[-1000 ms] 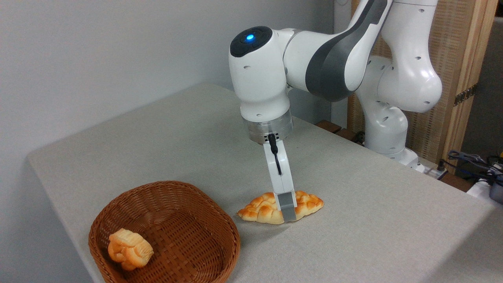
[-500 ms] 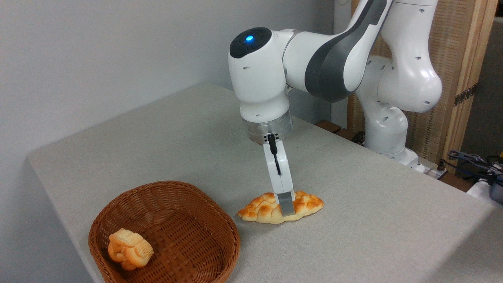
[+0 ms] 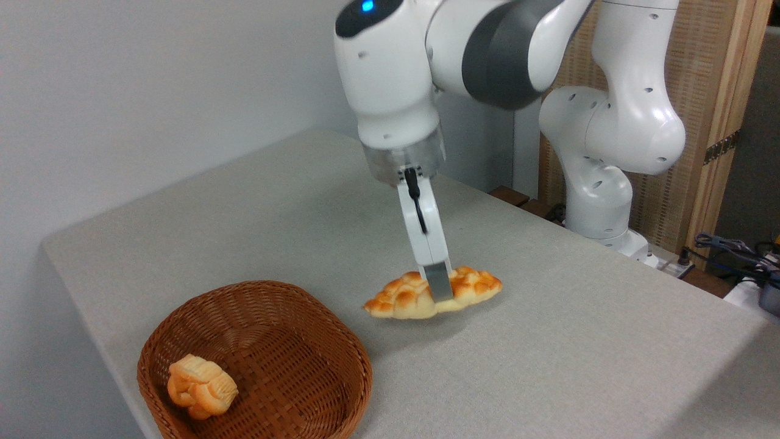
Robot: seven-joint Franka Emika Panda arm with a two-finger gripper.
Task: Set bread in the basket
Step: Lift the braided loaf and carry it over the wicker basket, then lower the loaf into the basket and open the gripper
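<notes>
Above the middle of the desk (image 3: 548,341), toward its near edge, the bread (image 3: 405,296) hangs clear of the surface, pinched across its middle by the gripper (image 3: 440,291), jaws narrowed tight onto the loaf. The long braid could pivot or slip from so slim a grip on the way over, or catch the braided rim of the basket (image 3: 341,347) at the near left corner, where a small knotted roll (image 3: 201,386) already sits.

Single fixed view, high, across table (image 3: 548,341)
</notes>
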